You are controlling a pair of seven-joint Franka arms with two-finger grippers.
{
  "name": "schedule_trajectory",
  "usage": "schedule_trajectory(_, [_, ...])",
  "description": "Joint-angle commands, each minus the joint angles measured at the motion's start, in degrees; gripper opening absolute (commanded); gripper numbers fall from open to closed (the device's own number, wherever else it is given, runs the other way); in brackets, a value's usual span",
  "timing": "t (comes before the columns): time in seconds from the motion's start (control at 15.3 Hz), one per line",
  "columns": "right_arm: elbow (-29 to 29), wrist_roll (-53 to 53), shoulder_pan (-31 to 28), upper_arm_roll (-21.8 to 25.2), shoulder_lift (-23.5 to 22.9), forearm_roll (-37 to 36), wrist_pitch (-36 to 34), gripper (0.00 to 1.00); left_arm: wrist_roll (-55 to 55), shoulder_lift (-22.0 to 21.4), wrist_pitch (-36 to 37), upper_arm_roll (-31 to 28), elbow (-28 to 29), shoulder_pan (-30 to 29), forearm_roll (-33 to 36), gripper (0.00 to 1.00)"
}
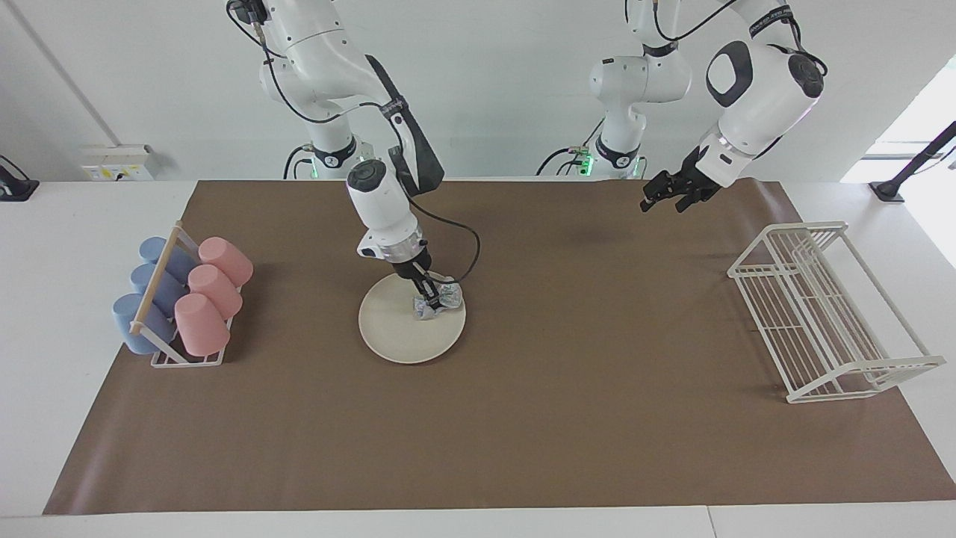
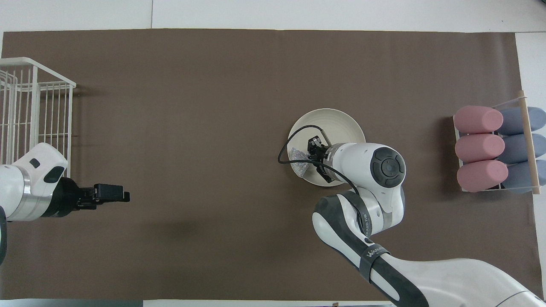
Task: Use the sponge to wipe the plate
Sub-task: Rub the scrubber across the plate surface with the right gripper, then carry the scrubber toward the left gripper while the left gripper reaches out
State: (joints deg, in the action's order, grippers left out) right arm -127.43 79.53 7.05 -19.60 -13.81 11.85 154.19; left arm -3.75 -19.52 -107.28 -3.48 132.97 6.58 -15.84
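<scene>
Item: my right hand [image 1: 431, 301] [image 2: 308, 154]. It is clamped tight on the sponge [image 1: 442, 300] [image 2: 298, 160] and pressing it down on the plate.

Item: sponge. I see a silvery crumpled wad pinched at the right hand's fingertips, lying on the plate at the edge toward the left arm's end of the counter and overlapping the rim there.

Item: plate [image 1: 399, 332] [image 2: 337, 123]. Cream, round, flat on the brown mat [image 1: 523, 448] [image 2: 213, 85], directly under the right hand. Most of its face is bare on the side toward the cups.

Item: my left hand [image 1: 667, 193] [image 2: 111, 193]. It hangs in the air with its fingers spread wide and nothing between them, well apart from the plate, over the mat near the white wire rack [image 1: 829, 314] [image 2: 30, 106]. This arm waits.

Item: cup holder [image 1: 160, 299] [image 2: 527, 145]. It carries three pink cups [image 1: 209, 291] [image 2: 480, 147] and three blue cups [image 1: 146, 299] [image 2: 518, 147] lying on their sides, at the right arm's end of the counter, well apart from the right hand.
</scene>
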Motion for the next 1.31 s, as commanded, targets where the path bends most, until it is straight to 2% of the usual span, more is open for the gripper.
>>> schedule_trajectory(0.0, [3.7,6.5,1.6,-0.1,4.6,-1.0,-13.1,0.0,-1.1,0.4,-0.5,0.3,-0.8,0.2,1.2,1.0])
schedule_trajectory(0.2, [11.5,9.6,1.7,-0.1,10.8,-1.0,-30.6,0.0,-1.4,0.4,0.0,0.0,-0.8,-0.3,-0.8,1.0])
schedule_trajectory(0.39, [18.2,13.4,2.6,-0.2,15.2,-1.1,-43.5,0.0,-1.3,0.1,0.9,-0.1,-1.0,-0.3,-16.5,1.0])
schedule_trajectory(0.59, [23.3,14.9,2.7,-0.5,19.2,-1.2,-51.8,0.0,-0.8,-0.1,3.0,-0.1,-1.3,0.2,-31.2,1.0])
schedule_trajectory(0.79, [28.8,22.2,5.6,-0.6,18.9,-2.4,-57.8,0.0,-0.7,-0.3,4.1,0.5,-1.3,1.5,-42.5,1.0])
schedule_trajectory(1.05, [29.6,29.0,10.6,-0.7,18.8,-3.9,-58.0,0.0,0.8,-1.0,4.4,0.5,-1.0,5.4,-53.4,1.0])
schedule_trajectory(1.25, [29.1,30.0,11.1,-0.8,19.0,-3.9,-56.7,0.0,1.5,-1.7,4.9,0.7,-0.4,7.4,-59.1,1.0])
